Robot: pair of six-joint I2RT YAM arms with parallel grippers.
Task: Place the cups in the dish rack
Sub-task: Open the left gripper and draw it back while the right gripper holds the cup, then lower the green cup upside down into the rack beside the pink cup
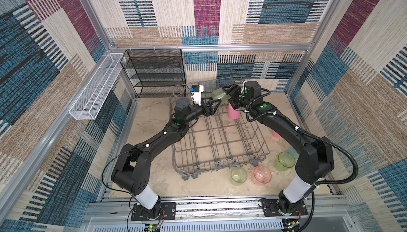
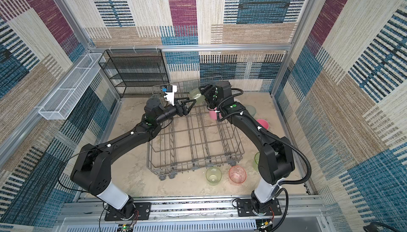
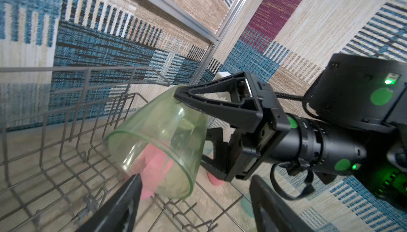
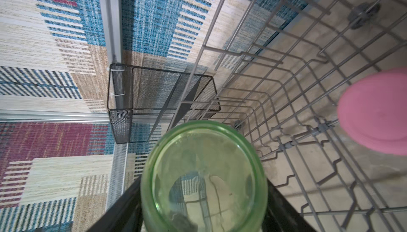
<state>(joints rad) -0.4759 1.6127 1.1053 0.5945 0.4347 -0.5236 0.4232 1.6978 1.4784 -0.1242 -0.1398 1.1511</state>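
Observation:
My right gripper [image 1: 226,93] is shut on a translucent yellow-green cup [image 1: 218,95], held tilted above the far end of the grey wire dish rack [image 1: 220,151]. In the right wrist view the cup [image 4: 204,175] fills the gap between the black fingers [image 4: 123,204]. My left gripper [image 1: 217,104] is open just in front of that cup, its fingers apart and empty [image 3: 197,179]. The cup's mouth [image 3: 160,136] faces it. An opaque pink cup [image 1: 234,112] stands upside down at the rack's far right corner.
On the floor lie two yellow-green cups [image 1: 239,175] [image 1: 285,160], a pink-orange cup [image 1: 262,174], another pink cup [image 1: 275,134] and a teal cup [image 2: 251,110]. A black mesh shelf [image 1: 154,72] stands at the back left. A white mesh basket [image 1: 94,87] hangs on the left wall.

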